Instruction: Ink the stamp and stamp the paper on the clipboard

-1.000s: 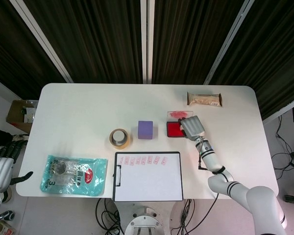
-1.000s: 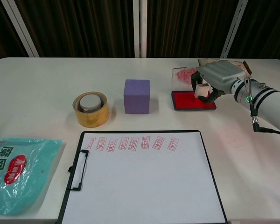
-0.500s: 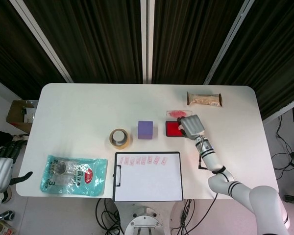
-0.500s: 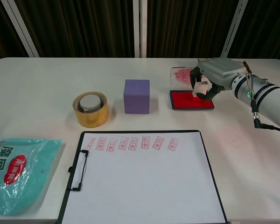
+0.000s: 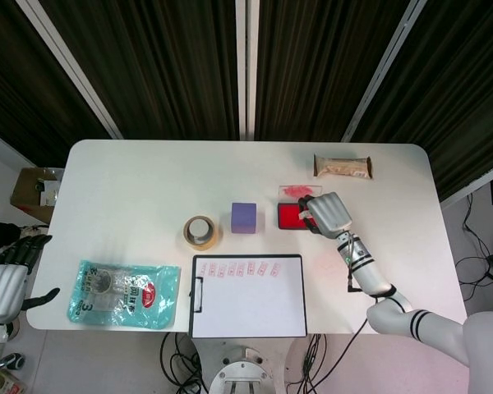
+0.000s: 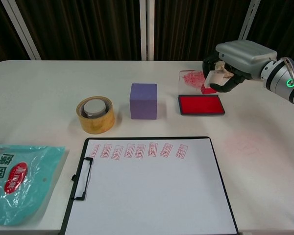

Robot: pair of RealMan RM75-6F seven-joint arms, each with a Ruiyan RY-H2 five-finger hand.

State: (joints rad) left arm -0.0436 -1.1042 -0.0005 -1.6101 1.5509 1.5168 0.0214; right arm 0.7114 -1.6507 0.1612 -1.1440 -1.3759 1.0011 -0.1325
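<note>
The stamp [image 6: 211, 80] is gripped by the right hand [image 6: 235, 58] at the upper right of the chest view, held clear above the red ink pad [image 6: 201, 105]. The clipboard [image 6: 149, 186] and its paper [image 6: 152, 196] are located at lower centre. The left hand [image 5: 8, 275], fingers spread and holding nothing, is seen at the lower left edge of the head view.

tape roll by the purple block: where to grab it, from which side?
Come from above: the tape roll lies flat with its open core facing up. Pinch across the ring wall, one finger in the core, thumb outside on its left, away from the purple block. Probably easiest for the left hand.
</note>
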